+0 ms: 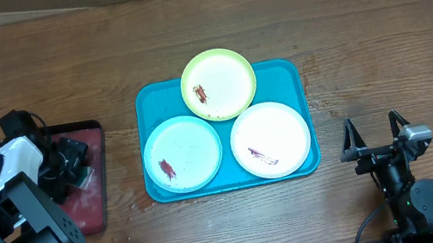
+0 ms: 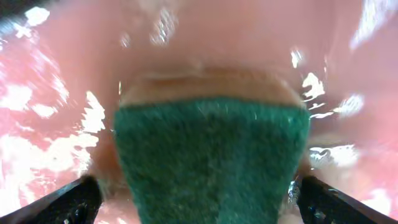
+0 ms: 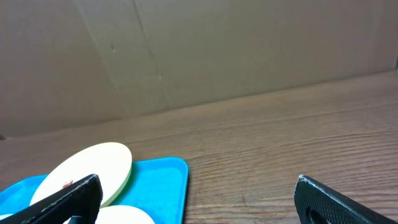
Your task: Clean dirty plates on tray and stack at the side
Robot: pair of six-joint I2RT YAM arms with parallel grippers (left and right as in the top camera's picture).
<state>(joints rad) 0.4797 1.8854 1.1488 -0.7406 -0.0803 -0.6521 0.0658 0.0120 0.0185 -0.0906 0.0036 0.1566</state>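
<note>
Fetching the green sponge (image 2: pixel 211 162) from the small black tray (image 1: pixel 93 198) at the left of the surface (image 1: pixel 377 35): judged to be the step in hand. Hovering low over that tray's wet-looking red floor with the left pincer (image 1: pixel 74 157) spread wide, one finger at each flank of the sponge, apparently not yet squeezing. Best closed squarely across the sponge's middle, deep enough to avoid pinching only a corner, leaving the green scouring face free for wiping. Worth lifting slowly, letting any drips fall into the black tray rather than onto the wood.

Folding the left arm (image 1: pixel 27 221) back on itself, base near the front edge, wrist bent down and turned toward the black tray.

Resting the right pincer (image 1: pixel 374 144) near the right front of the surface, empty and likewise spread wide, fingers pointing toward the far edge, apart from the right rim of the blue tray (image 1: pixel 291 70). Probably wanted afterwards for steadying or lifting.

Sitting at mid-surface, the blue tray, carrying the yellow-green plate (image 1: pixel 218 84) over its far rim, the light blue plate (image 1: pixel 182 154) near-left, the white plate (image 1: pixel 271 139) near-right. Reddish-brown smears on each; none stacked at the side yet.
</note>
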